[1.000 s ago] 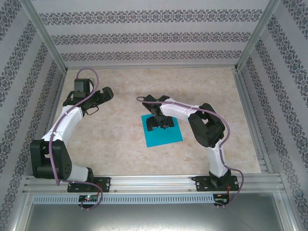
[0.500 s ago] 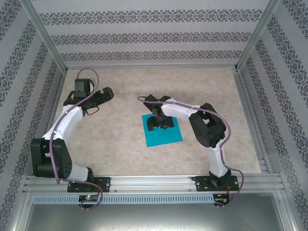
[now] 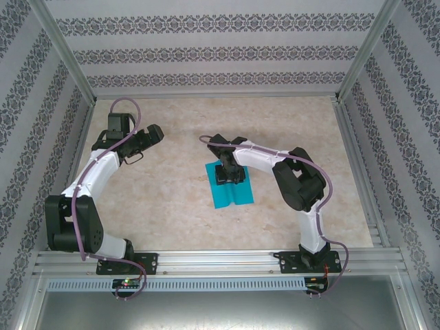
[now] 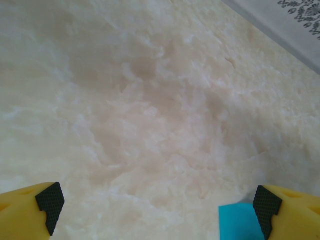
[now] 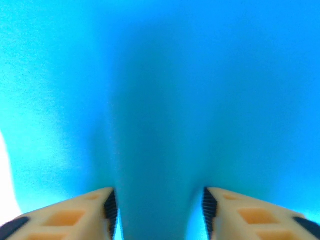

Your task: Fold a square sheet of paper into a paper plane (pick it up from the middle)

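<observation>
The square sheet of paper (image 3: 234,195), teal-blue, lies near the middle of the worktop (image 3: 172,199), slightly right of centre in the overhead view; its far part is covered by the right hand (image 3: 228,174), and its near part appears buckled rather than flat, with a shallow ridge running toward us. From the right wrist, we see the sheet (image 5: 160,90) across almost the whole field; a darker raised fold runs down its middle and passes between the right hand (image 5: 157,205). The black pads (image 5: 110,205) press against either side of this fold, so we read the hand as grasping the sheet at its middle, with the yellow fingers partly closed around the ridge. A pale strip of worktop (image 5: 6,180) shows at the left edge.

The left hand (image 3: 150,134) hovers over bare worktop well apart from the sheet, toward the far left; from its wrist, we see the hand (image 4: 157,210) released, with the two pads (image 4: 50,200) spread to opposite sides of the view and nothing between them. A small corner of the sheet (image 4: 238,223) shows just beside the right-hand finger; the marbled beige worktop (image 4: 150,100) lies beyond. Patterned walls (image 3: 220,48) enclose the worktop on three sides.
</observation>
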Controlling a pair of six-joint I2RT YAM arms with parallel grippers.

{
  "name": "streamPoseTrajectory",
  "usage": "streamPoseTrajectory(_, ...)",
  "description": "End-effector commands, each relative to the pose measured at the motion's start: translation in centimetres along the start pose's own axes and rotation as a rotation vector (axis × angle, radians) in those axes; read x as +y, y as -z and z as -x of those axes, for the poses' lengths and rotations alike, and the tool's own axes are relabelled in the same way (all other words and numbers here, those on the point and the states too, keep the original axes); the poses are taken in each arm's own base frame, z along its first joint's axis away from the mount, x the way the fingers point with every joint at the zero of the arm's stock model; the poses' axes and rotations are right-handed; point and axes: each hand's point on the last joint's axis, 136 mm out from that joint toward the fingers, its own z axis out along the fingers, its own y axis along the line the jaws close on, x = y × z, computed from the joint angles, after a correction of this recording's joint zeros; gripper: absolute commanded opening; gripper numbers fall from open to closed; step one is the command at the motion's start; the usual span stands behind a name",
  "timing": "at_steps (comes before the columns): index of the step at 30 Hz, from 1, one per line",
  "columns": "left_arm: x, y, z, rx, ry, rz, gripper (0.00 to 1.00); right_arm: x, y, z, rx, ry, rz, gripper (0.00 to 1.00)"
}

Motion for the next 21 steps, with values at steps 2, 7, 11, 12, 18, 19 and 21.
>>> streamPoseTrajectory(2,-0.6,-1.9,-4.0,0.134,0.141,-0.112,1.0,5.7,2.3,1.0,-0.038,-0.028,0.322,0.42)
streamPoseTrajectory(7,-2.0,-2.9,-7.0,0.226,0.18,-0.238,0.98,10.7,7.5,2.6,-0.105,-0.022,0.644,0.35)
streamPoseTrajectory(11,-3.3,-3.2,-8.8,0.271,0.224,-0.342,0.93,11.7,9.3,3.4,-0.116,-0.066,0.808,0.34)
streamPoseTrajectory(12,-3.8,-3.3,-9.3,0.285,0.231,-0.375,0.92,11.7,9.3,3.6,-0.115,-0.086,0.844,0.34)
streamPoseTrajectory(18,-5.9,-4.5,-12.1,0.358,0.253,-0.465,0.84,9.5,6.5,4.1,-0.077,-0.206,0.87,0.35)
streamPoseTrajectory(19,-6.1,-4.8,-12.5,0.365,0.257,-0.471,0.82,9.0,5.8,3.9,-0.071,-0.215,0.847,0.35)
streamPoseTrajectory(21,-6.4,-5.2,-13.2,0.379,0.268,-0.49,0.76,8.4,4.8,3.7,-0.06,-0.222,0.808,0.35)
